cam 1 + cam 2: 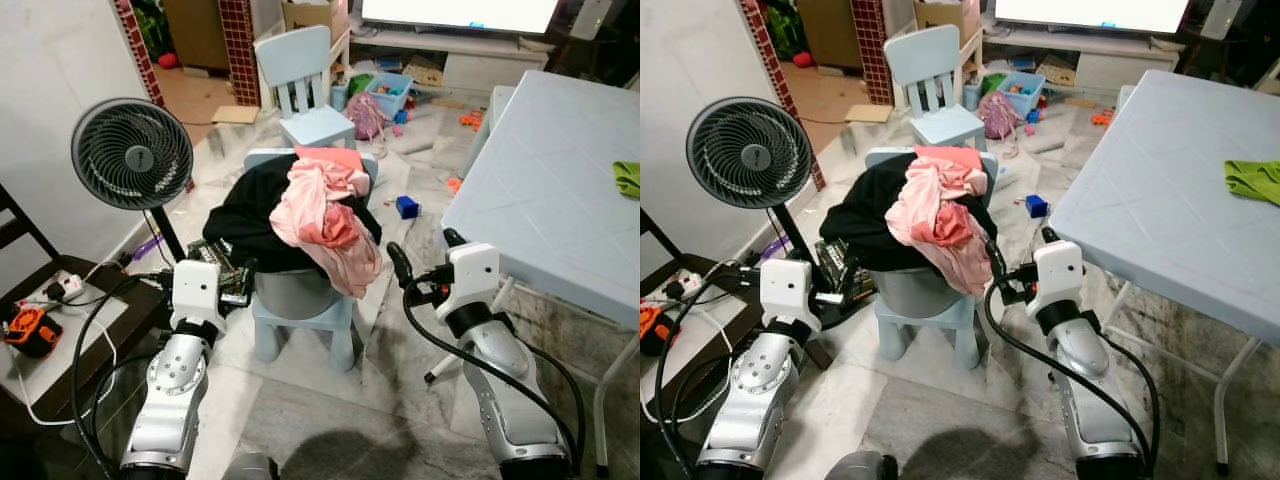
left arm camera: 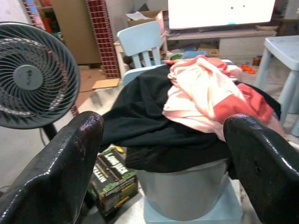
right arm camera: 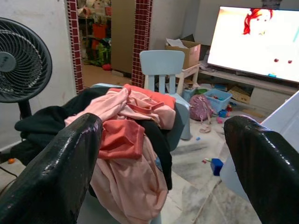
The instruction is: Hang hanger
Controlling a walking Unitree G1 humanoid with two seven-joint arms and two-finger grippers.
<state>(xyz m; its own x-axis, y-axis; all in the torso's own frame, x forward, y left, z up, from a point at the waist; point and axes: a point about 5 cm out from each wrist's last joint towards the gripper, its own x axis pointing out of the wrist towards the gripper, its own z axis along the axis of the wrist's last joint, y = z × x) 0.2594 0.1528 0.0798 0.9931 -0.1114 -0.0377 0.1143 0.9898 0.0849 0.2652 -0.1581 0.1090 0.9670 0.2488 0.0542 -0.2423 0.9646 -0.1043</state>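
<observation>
Clothes (image 1: pixel 300 215), pink over black, heaped on grey bucket (image 1: pixel 295 292); left claw (image 2: pixel 163 123) and right claw (image 3: pixel 163 123) spread wide.

We count two small blue chairs (image 1: pixel 305 95) (image 1: pixel 300 320), one fan (image 1: pixel 132 152), one grey bucket (image 1: pixel 295 290), one table (image 1: pixel 545 200), two grippers (image 1: pixel 235 280) (image 1: pixel 420 255), one green cloth (image 1: pixel 627 178)

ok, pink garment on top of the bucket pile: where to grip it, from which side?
Take the pink garment at the bunched red-pink fold on its crest, coming from above and the front with the right gripper, probably. That fold stands proud of the black clothing, so the fingers can close on it alone; the hanging tail lies flat against the bucket.
</observation>
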